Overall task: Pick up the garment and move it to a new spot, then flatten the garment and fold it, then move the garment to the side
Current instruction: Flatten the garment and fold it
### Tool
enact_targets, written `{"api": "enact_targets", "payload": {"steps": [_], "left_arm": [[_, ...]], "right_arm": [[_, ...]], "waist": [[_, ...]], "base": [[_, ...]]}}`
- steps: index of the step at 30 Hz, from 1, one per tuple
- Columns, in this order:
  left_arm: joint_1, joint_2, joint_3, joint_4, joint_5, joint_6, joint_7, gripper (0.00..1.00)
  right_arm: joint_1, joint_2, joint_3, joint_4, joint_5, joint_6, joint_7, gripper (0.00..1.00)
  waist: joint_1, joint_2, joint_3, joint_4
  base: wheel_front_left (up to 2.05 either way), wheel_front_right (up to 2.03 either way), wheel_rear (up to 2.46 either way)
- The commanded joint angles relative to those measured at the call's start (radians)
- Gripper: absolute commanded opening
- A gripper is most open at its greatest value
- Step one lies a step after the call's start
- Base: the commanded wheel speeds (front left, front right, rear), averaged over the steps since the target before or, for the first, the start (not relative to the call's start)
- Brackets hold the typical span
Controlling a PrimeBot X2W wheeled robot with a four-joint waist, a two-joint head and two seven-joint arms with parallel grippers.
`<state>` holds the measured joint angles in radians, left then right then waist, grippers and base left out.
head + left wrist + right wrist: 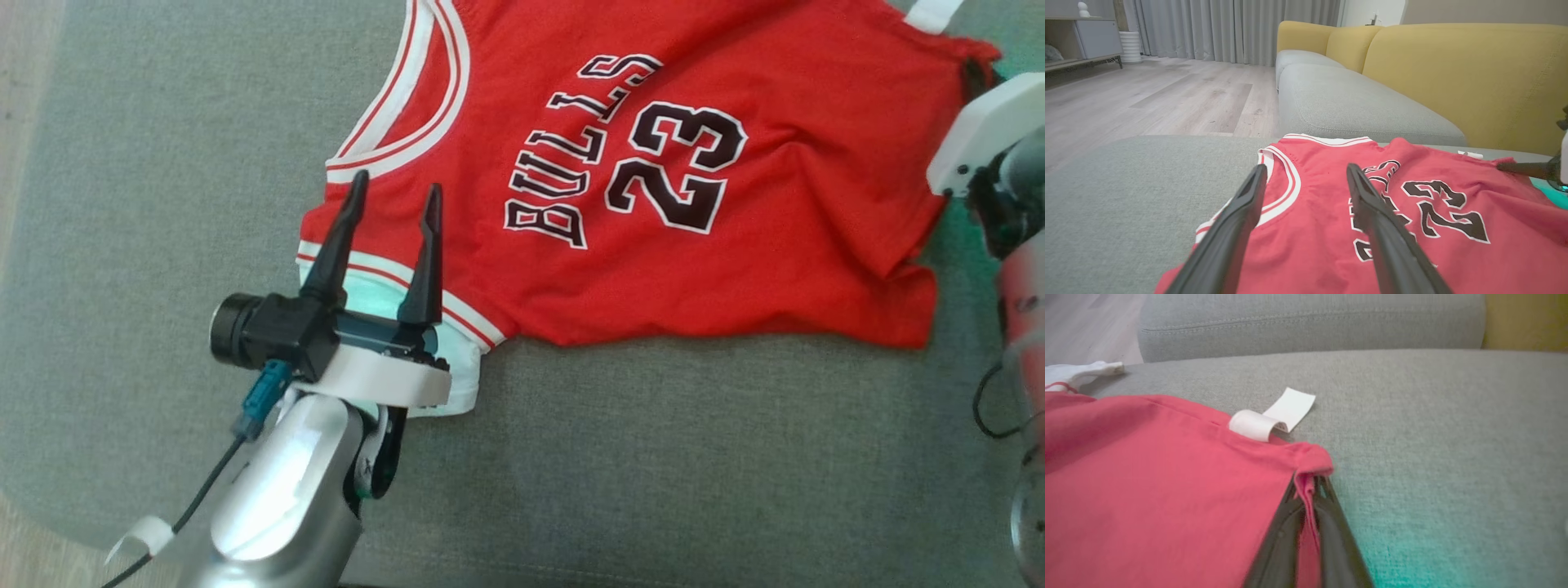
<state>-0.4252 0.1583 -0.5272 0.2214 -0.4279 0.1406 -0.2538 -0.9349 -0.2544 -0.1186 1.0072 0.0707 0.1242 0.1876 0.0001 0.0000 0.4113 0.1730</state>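
Your jersey [653, 245] lies on the grey cushion [653, 457]. Expect it light, limp and quick to bunch. The right gripper [1310, 486] is clamped on its far right corner. The left gripper [396, 184], fingers apart, hovers over the near left shoulder, so pinch there.

Garment: red jersey with short white sleeves, white-and-red striped trim at neck and armholes.
Print: black, white-edged lettering [620, 171] "BULLS 23", facing up.
Pose: spread nearly flat, front up, creased toward the hem.
Place: on a grey cushion [653, 457].
Tag: white label [1274, 416] at a side seam, curled over.
Corner: beside the label, bunched in the closed right claw [1310, 482].
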Motion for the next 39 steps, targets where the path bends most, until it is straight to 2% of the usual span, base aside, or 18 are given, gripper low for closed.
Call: {"api": "enact_targets", "payload": {"steps": [1,5,8,14,22,26,27,28,33,39], "left_arm": [[-0.016,0.010,0.047,-0.026,0.013,-0.003,-0.008,1.00],[-0.013,0.004,0.067,-0.034,0.020,-0.011,-0.008,1.00],[-0.017,-0.008,0.073,-0.043,0.031,-0.020,-0.008,1.00],[-0.009,-0.029,0.073,-0.045,0.050,-0.044,-0.008,1.00],[-0.004,-0.061,0.089,-0.046,0.061,-0.066,-0.008,1.00],[0.002,-0.075,0.100,-0.046,0.066,-0.077,-0.008,1.00],[0.003,-0.078,0.103,-0.047,0.068,-0.079,-0.008,1.00],[0.005,-0.081,0.107,-0.047,0.069,-0.080,-0.008,1.00],[0.010,-0.089,0.121,-0.045,0.078,-0.087,-0.008,1.00],[0.022,-0.090,0.157,-0.039,0.102,-0.099,-0.008,1.00]], "right_arm": [[-0.045,-0.005,0.038,-0.032,0.009,0.007,-0.035,0.00],[-0.093,-0.030,0.110,-0.055,0.052,0.007,-0.117,0.00],[-0.136,-0.073,0.143,-0.072,0.080,0.007,-0.170,0.00],[-0.237,-0.129,0.184,-0.061,0.103,0.007,-0.220,0.00],[-0.349,-0.187,0.231,-0.008,0.076,0.007,-0.273,0.00],[-0.388,-0.212,0.250,0.047,0.029,0.007,-0.261,0.00],[-0.395,-0.217,0.254,0.063,0.012,0.007,-0.256,0.82],[-0.402,-0.221,0.252,0.079,-0.003,0.007,-0.253,1.00],[-0.413,-0.207,0.221,0.122,-0.033,0.007,-0.292,1.00],[-0.363,-0.127,0.176,0.148,-0.013,0.007,-0.405,1.00]], "waist": [[-0.0001,0.0000,-0.004,-0.006],[-0.0001,0.0000,-0.011,-0.013],[-0.0001,0.0000,-0.013,-0.005],[-0.0001,0.0000,0.001,0.033],[-0.0001,0.0000,0.031,0.109],[-0.0001,0.0000,0.040,0.139],[-0.0001,0.0000,0.041,0.144],[-0.0001,0.0000,0.041,0.147],[-0.0001,0.0000,0.032,0.146],[-0.0001,0.0000,-0.027,0.086]], "base": [[0.00,0.00,0.00],[0.00,0.00,0.00],[0.00,0.00,0.00],[0.00,0.00,0.00],[0.00,0.00,0.00],[0.00,0.00,0.00],[0.00,0.00,0.00],[0.00,0.00,0.00],[0.00,0.00,0.00],[0.00,0.00,0.00]]}}
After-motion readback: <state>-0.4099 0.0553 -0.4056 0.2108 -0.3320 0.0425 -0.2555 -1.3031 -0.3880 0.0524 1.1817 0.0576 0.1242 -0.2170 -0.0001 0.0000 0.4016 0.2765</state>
